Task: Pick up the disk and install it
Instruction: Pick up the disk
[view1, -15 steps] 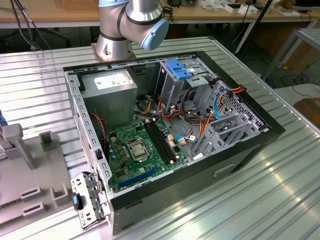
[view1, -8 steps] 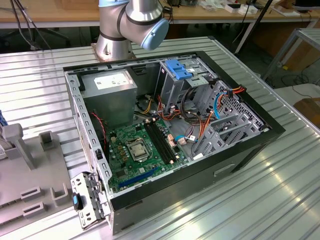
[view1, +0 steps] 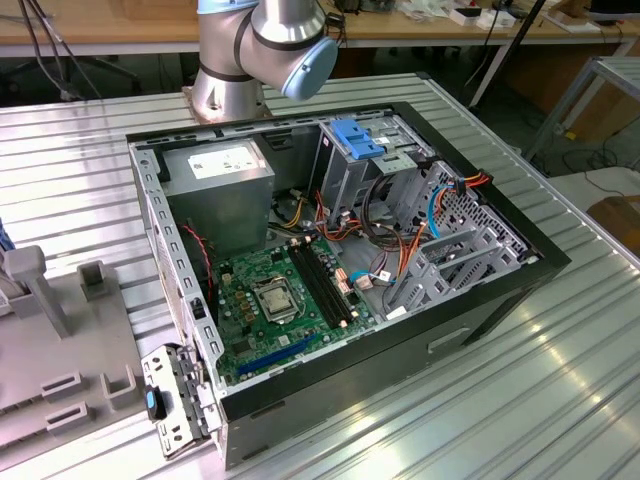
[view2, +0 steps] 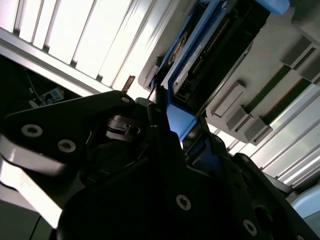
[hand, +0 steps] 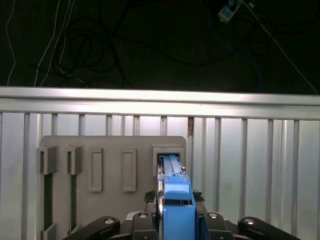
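Standing edge-on in the tool, the disk reaches with its far end to a slot of the grey holder on the table. The tool's jaws are drawn close together, clamping the disk's blue carrier from both sides.

The arm was built of silvery brushed-metal cylinders. A fat rounded joint housing was closed by a pale blue cap, and below it the base was a plain metal drum. The gripper was matt black throughout. Its linkage plates were flat with rounded ends, each pinned by small silver screws with socket heads. In the second wrist view a dark recess in the casing held what may have been a small hinge block.
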